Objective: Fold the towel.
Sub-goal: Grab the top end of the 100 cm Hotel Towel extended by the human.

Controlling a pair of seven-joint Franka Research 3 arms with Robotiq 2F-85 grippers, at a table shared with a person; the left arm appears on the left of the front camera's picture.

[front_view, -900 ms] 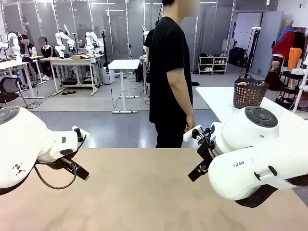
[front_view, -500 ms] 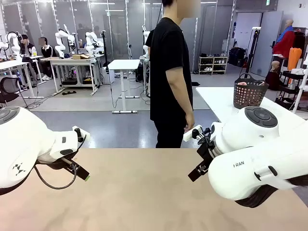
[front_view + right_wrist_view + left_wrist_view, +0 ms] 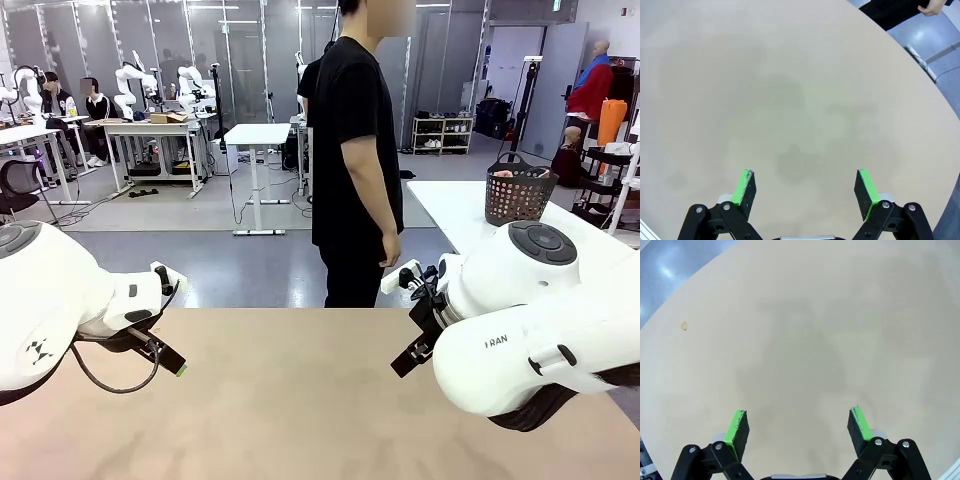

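The towel is out of view. The tan table (image 3: 290, 400) lies bare beneath both arms. My left gripper (image 3: 172, 362) hangs over the table's left side, and the left wrist view shows it (image 3: 800, 422) open, green pads wide apart with nothing between them. Over the right side my right gripper (image 3: 405, 360) hovers likewise, and the right wrist view shows it (image 3: 807, 187) open above bare tabletop.
A person in black (image 3: 355, 150) stands side-on at the far edge, one hand (image 3: 390, 250) hanging down. A dark basket (image 3: 518, 190) with something pinkish at its rim stands on a white table (image 3: 450, 205) at the back right.
The person has shifted very slightly. Both arms and grippers have stayed still.
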